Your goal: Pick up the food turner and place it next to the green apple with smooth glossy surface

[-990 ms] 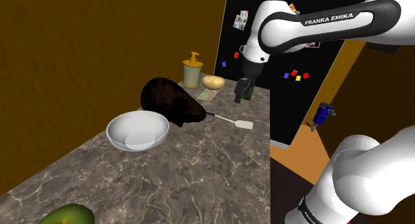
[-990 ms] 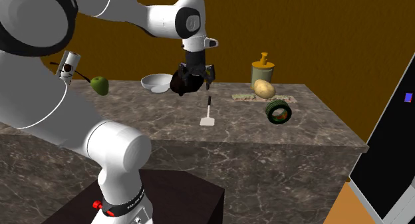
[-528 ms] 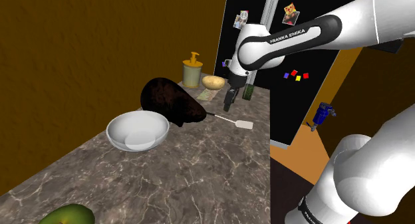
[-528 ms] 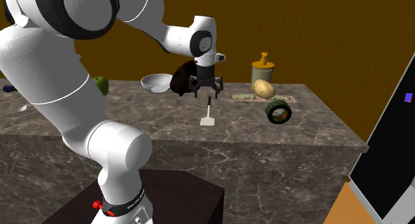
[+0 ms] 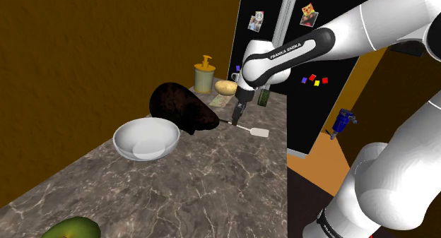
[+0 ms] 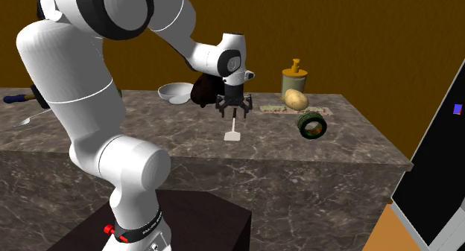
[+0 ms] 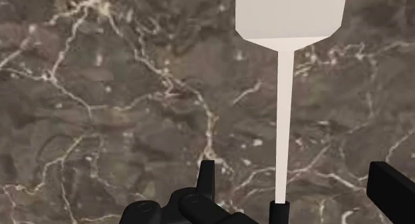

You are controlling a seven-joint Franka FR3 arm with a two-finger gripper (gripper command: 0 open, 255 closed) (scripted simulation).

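The food turner lies flat on the dark marble counter (image 5: 212, 180): a white blade (image 5: 260, 133), a thin pale shaft and a dark handle end reaching toward a brown lump. My gripper (image 5: 235, 117) hangs open just above the shaft, fingers pointing down. In the wrist view the blade (image 7: 291, 13) and shaft (image 7: 284, 123) run between the two fingertips (image 7: 207, 179), which stand well apart and touch nothing. From the second exterior view the gripper (image 6: 234, 112) hovers over the turner (image 6: 232, 136). The green apple (image 5: 71, 228) sits at the counter's near corner, far from the gripper.
A white bowl (image 5: 146, 139) and a dark brown lump (image 5: 182, 108) stand close beside the turner's handle. Farther back are a soap dispenser (image 5: 204, 75), a potato (image 5: 227, 87) on a mat, and a green ring (image 6: 311, 124). The counter edge (image 5: 286, 173) drops off beside the blade.
The arm has swung toward the shoulder view's left and lowered, bringing the open gripper from above the counter's back down over the turner's shaft. The turner has not moved.
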